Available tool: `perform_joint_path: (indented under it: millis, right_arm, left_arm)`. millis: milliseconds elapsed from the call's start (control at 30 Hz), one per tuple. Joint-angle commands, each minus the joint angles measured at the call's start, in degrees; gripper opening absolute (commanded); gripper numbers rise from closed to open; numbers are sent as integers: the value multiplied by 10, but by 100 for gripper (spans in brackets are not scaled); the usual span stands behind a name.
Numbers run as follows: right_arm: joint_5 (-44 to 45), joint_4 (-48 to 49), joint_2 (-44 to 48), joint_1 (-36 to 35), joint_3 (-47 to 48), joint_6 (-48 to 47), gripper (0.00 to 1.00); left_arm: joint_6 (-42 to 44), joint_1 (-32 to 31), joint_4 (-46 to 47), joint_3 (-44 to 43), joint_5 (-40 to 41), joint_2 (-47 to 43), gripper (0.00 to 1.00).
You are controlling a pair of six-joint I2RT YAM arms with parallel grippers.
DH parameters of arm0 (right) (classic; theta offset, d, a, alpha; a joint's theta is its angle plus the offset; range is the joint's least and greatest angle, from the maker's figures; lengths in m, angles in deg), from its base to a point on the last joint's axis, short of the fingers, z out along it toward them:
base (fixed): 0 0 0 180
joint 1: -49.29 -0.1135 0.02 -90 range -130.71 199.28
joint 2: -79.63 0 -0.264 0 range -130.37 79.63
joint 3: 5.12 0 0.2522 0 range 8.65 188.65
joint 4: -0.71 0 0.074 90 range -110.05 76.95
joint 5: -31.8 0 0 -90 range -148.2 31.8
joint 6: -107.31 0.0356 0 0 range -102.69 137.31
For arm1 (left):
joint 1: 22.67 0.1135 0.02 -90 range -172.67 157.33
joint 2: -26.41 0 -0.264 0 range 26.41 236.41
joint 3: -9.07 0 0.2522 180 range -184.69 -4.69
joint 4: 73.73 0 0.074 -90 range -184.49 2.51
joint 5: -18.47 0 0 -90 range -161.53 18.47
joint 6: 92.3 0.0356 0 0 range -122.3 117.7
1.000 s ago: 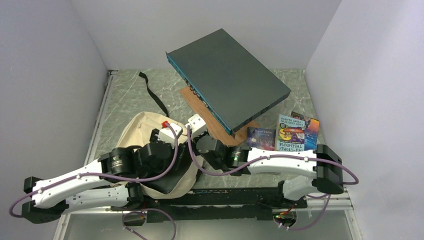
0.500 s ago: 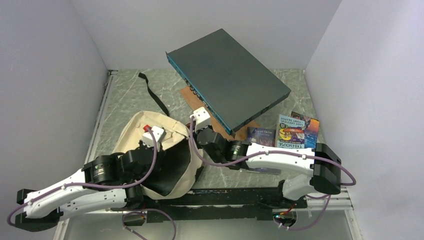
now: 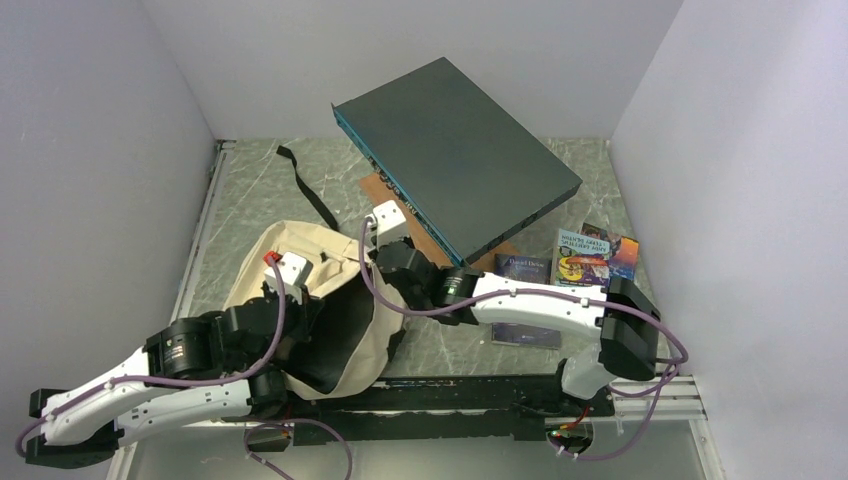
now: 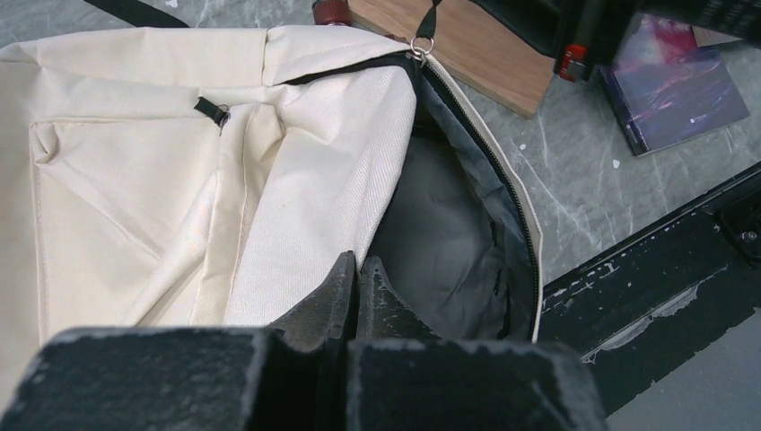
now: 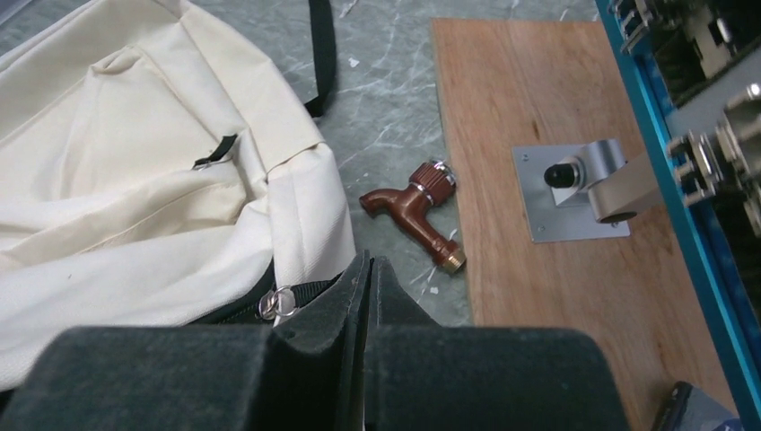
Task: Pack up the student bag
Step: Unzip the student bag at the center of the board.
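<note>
Both shut: left pincer [image 4: 359,269] nips mouth rim of cream soft canvas backpack [image 4: 135,180], right pincer [image 5: 366,265] hold unclear. Floppy; grip rim.

A cream backpack [image 3: 290,250] lies open toward the near-left corner of the tabletop [image 3: 250,190], its dark lining showing. The left tool [image 3: 303,300] sits at the opening's left rim, seemingly pinching the cloth. The right tool [image 3: 372,258] is at the opening's far-right end. Behind them, a dark grey flat box [image 3: 455,150] leans tilted over a wooden board [image 3: 385,195]. Books [image 3: 585,262] lie by the right edge.
</note>
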Motion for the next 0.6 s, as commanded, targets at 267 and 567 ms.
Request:
perform_joint_path:
  millis: [267,567]
  right_arm:
    - [66,17,-74,27,80,-139,0]
    - [44,10,-131,38,126,-135,0]
  left_arm:
    - [-4,2,-87,-118,1,-17,0]
    - [3,2,-92,-133,-10,-19,0]
